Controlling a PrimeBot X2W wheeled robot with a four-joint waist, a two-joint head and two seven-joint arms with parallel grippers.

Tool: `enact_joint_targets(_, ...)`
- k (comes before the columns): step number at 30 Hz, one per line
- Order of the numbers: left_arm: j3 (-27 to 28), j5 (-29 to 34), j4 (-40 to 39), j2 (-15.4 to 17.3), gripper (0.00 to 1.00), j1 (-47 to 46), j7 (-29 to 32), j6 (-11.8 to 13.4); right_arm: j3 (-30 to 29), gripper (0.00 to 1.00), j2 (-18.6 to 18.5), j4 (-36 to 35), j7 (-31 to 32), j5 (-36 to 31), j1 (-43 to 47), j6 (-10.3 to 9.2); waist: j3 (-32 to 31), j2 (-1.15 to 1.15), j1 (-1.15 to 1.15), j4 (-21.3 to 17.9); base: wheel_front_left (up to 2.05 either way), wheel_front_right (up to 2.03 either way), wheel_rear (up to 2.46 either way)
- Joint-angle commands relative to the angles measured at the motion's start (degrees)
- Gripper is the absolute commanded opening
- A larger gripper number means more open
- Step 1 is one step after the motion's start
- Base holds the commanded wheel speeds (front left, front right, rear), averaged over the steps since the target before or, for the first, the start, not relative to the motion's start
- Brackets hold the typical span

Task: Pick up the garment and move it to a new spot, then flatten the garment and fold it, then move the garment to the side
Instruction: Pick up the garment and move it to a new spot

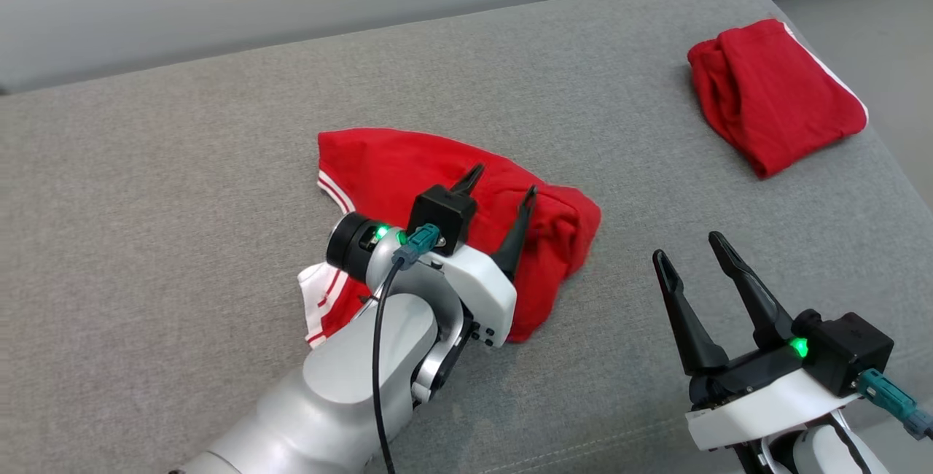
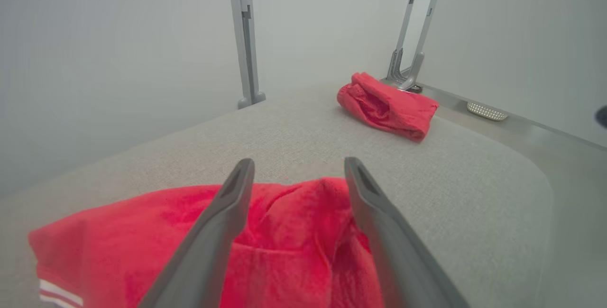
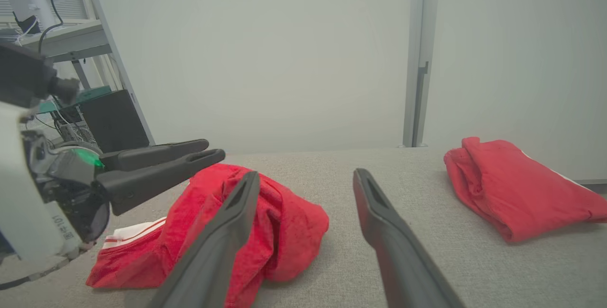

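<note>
A crumpled red garment (image 1: 393, 168) with white striped trim lies in a heap in the middle of the grey cushioned surface (image 1: 182, 189). My left gripper (image 1: 504, 181) hangs just over the heap's right part, jaws spread open and gripping nothing. The left wrist view looks along that gripper (image 2: 298, 162) with the red cloth (image 2: 294, 232) bunched below and between its fingers. My right gripper (image 1: 689, 246) stands open over bare cushion to the right of the garment, apart from it. In the right wrist view it (image 3: 306, 174) points past the garment (image 3: 289, 222), with my left gripper (image 3: 212, 149) at the left.
A second red garment (image 1: 773, 95), folded, lies at the far right corner of the cushion, near its rounded edge. A pale wall (image 1: 291, 0) runs behind the surface. Shelving with cables (image 3: 61, 38) stands off to the left in the right wrist view.
</note>
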Motion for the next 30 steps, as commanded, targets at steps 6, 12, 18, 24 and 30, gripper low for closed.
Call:
enact_joint_targets(6, 10.2, 7.2, -8.1, 0.7, 1.00, 2.1, -0.7, 2.9, 0.5, 1.00, -0.3, -0.9, -0.7, 0.2, 1.0, 0.23, -2.7, 0.00, 0.00, 4.3, 0.00, 0.00, 0.00)
enact_joint_targets(12, 18.9, 13.1, -15.6, 4.2, 1.00, 11.6, -0.7, 3.4, 0.6, 1.00, -0.5, -0.6, -0.7, 0.1, 2.4, 0.23, -5.4, 0.00, 0.00, 7.8, 0.00, 0.00, 0.00)
enact_joint_targets(18, 27.4, 17.5, -23.7, 6.3, 1.00, 22.7, -0.7, 2.7, 1.2, 1.00, -0.7, 0.2, -0.7, 0.3, 4.4, 0.23, -7.8, 0.00, 0.00, 10.9, 0.00, 0.00, 0.00)
enact_joint_targets(24, 33.6, 22.4, -27.8, 6.0, 1.00, 32.0, -0.7, 1.1, 0.5, 1.00, -1.0, 0.5, -0.7, 0.5, 6.4, 0.23, -9.2, 0.00, 0.00, 13.6, 0.00, 0.00, 0.00)
enact_joint_targets(30, 39.0, 27.2, -31.0, 5.1, 1.00, 38.5, -0.8, 0.3, -0.5, 1.00, -0.8, 0.9, -0.7, -0.1, 7.9, 0.23, -10.6, 0.00, 0.00, 14.5, 0.00, 0.00, 0.00)
